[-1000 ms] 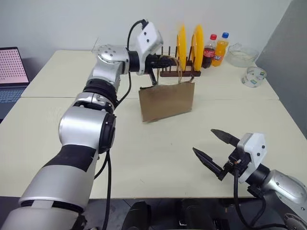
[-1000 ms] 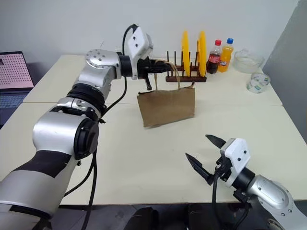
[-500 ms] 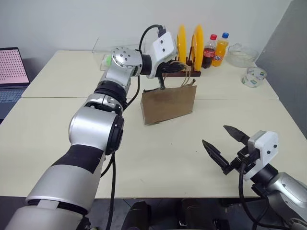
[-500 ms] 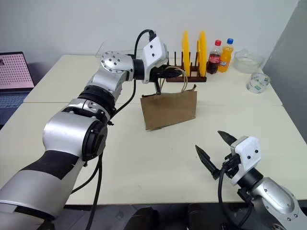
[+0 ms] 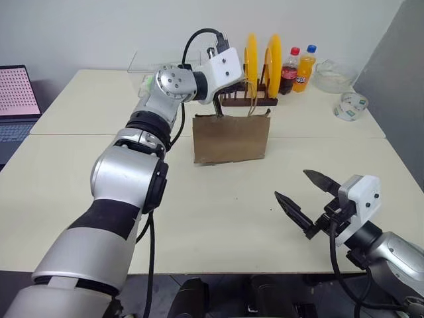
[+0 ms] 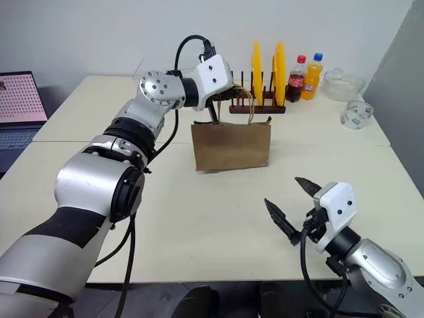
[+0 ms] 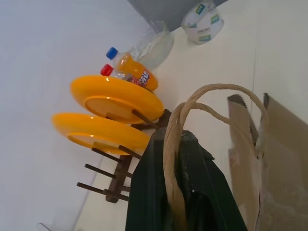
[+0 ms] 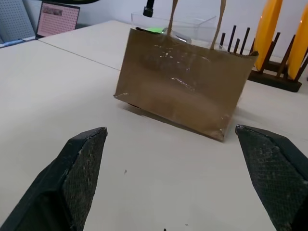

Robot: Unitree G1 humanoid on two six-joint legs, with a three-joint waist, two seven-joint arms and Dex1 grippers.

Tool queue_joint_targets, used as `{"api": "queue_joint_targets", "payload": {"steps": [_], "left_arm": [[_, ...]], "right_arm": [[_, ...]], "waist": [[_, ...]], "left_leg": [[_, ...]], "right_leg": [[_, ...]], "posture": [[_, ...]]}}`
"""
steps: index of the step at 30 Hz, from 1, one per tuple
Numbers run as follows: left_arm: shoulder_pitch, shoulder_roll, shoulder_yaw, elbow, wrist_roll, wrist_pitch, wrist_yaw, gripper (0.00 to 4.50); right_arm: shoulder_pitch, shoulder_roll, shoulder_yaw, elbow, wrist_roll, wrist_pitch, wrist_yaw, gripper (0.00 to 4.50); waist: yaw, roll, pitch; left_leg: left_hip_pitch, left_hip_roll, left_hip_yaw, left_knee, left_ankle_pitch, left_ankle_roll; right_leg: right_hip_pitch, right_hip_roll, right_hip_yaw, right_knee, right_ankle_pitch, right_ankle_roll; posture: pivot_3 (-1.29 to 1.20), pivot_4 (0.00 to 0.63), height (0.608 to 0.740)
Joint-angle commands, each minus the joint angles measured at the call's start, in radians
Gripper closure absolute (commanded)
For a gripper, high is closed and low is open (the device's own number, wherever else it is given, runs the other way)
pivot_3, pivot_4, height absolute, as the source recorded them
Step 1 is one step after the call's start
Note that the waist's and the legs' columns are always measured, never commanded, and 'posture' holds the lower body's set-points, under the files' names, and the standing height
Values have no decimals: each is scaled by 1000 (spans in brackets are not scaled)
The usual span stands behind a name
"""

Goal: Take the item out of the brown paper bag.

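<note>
Desk (image 5: 218,218): pale cream top, carrying everything; a seam is running across it just behind the bag.
Brown paper bag (image 5: 230,138): standing upright near the middle of the desk, a little toward the far edge, its creased flat side facing the robot and its bottom edge resting on the desk.
Plate rack (image 6: 257,106): dark wooden rack sitting just behind the bag, toward the far edge, holding two yellow plates (image 6: 278,65) on edge.
Bottles (image 5: 297,68): a cola bottle and an orange drink bottle are standing side by side beside the rack, near the far right corner.
Tape roll (image 5: 350,106): lying near the right edge of the desk, well apart from the bag.
String handles (image 7: 185,125): two thin tan loops rising from the bag's top edge; they are running in between the left fingers.
Left gripper (image 6: 216,114): reaching over the bag's top left corner; the jaws are closed tight on the string handles, the black fingers (image 7: 202,192) pinching the loops.
Right gripper (image 5: 306,202): hovering over the near right part of the desk, well apart from the bag, pointing toward it; the jaws are spread wide and holding nothing.
Item: not visible, so whether it is lying inside the bag cannot be told.
</note>
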Motion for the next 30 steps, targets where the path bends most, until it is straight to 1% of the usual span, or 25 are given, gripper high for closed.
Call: {"api": "queue_joint_targets", "payload": {"steps": [1,9,12,13,15,16,17,19,21,26,27,29,30], "left_arm": [[-51,15,6,-20,2,-26,36,4475],[-25,18,0,-17,13,-7,8,4475],[-20,24,5,-16,7,9,-18,3937],[-19,26,6,-16,6,12,-27,3666],[-15,32,7,-17,5,13,-37,3062],[-12,36,9,-17,3,15,-42,2679],[-8,40,13,-18,-2,20,-51,2426],[-2,47,25,-20,-18,29,-77,1849],[4,56,50,-25,-50,37,-118,1178],[61,114,148,-61,-185,100,-329,1178],[81,129,162,-76,-211,118,-384,1178],[124,153,187,-118,-258,150,-443,1178],[162,169,193,-158,-278,157,-471,1178]], "right_arm": [[-19,-12,-4,-88,20,2,-10,0],[-34,-15,8,-88,19,18,-5,0],[-38,-15,11,-88,16,24,-2,0],[-39,-15,12,-88,15,26,0,0],[-42,-13,15,-88,12,31,4,0],[-43,-12,18,-88,9,33,7,0],[-44,-10,20,-88,8,36,9,0],[-46,-7,23,-88,6,40,12,0],[-49,-7,24,-87,3,48,10,0],[-85,-8,41,-54,6,65,33,0],[-104,-12,45,-39,4,73,38,0],[-159,-14,46,3,14,95,50,0],[-208,-12,54,33,12,106,57,0]], "waist": [[0,0,0],[0,0,0],[0,0,0],[0,0,0],[0,0,0],[0,0,0],[0,0,0],[0,0,0],[0,0,0],[-5,0,0],[-6,0,0],[-7,0,0],[-8,0,0]], "left_leg": [[0,0,0,0,0,0],[0,0,0,0,0,0],[0,0,0,0,0,0],[0,0,0,0,0,0],[0,0,0,0,0,0],[0,0,0,0,0,0],[0,0,0,0,0,0],[0,0,1,0,0,0],[0,0,0,0,0,0],[2,0,2,0,0,0],[2,0,2,0,0,0],[2,1,2,0,0,0],[3,1,2,1,0,0]], "right_leg": [[0,0,0,0,0,0],[0,0,0,0,0,0],[0,0,0,0,0,0],[0,0,0,0,0,0],[0,0,0,0,0,0],[0,0,0,1,0,0],[0,0,0,1,0,0],[0,0,0,1,0,0],[0,0,0,1,0,0],[0,0,0,2,0,0],[0,0,0,2,0,0],[0,0,0,2,0,0],[1,0,0,3,0,-1]], "posture": [[0,150,740],[0,150,740],[0,150,740],[0,150,740],[0,150,740],[0,150,740],[0,150,740],[0,150,740],[0,150,740],[0,150,740],[0,150,740],[0,150,740],[0,150,740]]}}
